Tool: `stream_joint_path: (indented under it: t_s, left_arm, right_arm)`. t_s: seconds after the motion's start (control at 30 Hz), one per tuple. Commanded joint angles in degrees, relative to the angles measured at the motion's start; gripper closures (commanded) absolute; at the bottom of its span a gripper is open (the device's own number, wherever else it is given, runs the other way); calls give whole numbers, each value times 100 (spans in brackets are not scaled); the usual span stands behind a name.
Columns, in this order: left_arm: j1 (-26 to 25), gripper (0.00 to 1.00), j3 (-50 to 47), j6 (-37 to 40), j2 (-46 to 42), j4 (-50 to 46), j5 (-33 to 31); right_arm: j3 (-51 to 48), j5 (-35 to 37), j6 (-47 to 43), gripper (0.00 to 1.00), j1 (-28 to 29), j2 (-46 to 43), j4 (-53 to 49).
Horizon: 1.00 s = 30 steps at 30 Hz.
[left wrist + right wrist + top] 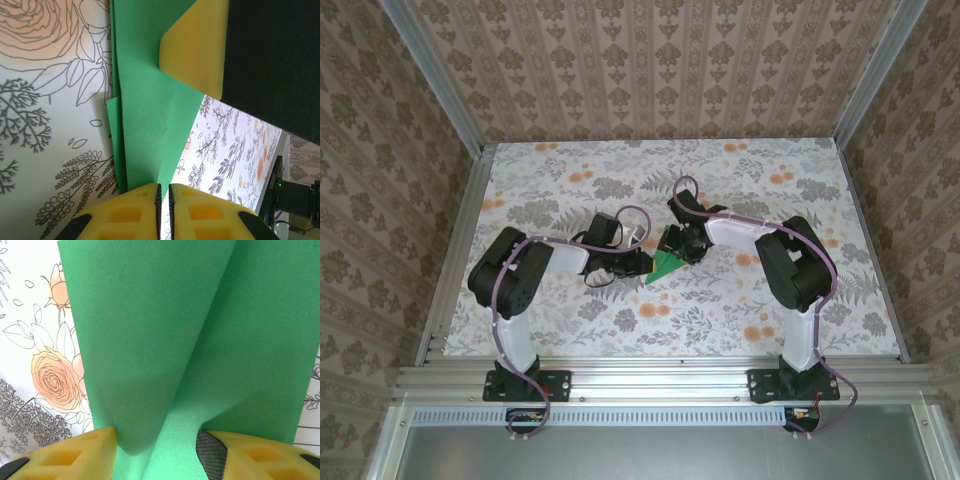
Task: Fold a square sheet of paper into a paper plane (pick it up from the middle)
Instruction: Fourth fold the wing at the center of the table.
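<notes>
- My left hand [164,200] — fingers nearly together, pinching the green paper's [150,100] edge.
- My right hand [157,450] — half-spread, clasping its fold above the counter [740,310].

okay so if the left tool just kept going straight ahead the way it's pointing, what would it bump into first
Probably the right tool's yellow finger, pressing on the green paper just ahead of the left tool; depth is hard to judge here.

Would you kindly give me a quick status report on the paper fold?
Left gripper shut on the green paper at its edge. Right gripper apart, paper between its fingers. Paper partly folded, centre table. Nothing in the way.
</notes>
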Motion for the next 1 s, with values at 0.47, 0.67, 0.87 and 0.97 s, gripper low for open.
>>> stream_joint_path:
  t_s: [0.47,0.67,0.87,0.97]
  left_arm:
    - [-43,86,167,349,225,-404,-215]
    - [-60,87,162,416,278,-522,-229]
    - [-95,90,193,639,277,-903,-442]
    - [-96,91,219,685,321,-1034,-516]
  right_arm:
    - [-519,846,25,46,-40,940,-1066]
    - [-510,863,34,46,-40,962,-1075]
    - [-480,904,-36,48,-23,996,-1110]
    - [-451,948,-78,50,-6,1018,-1135]
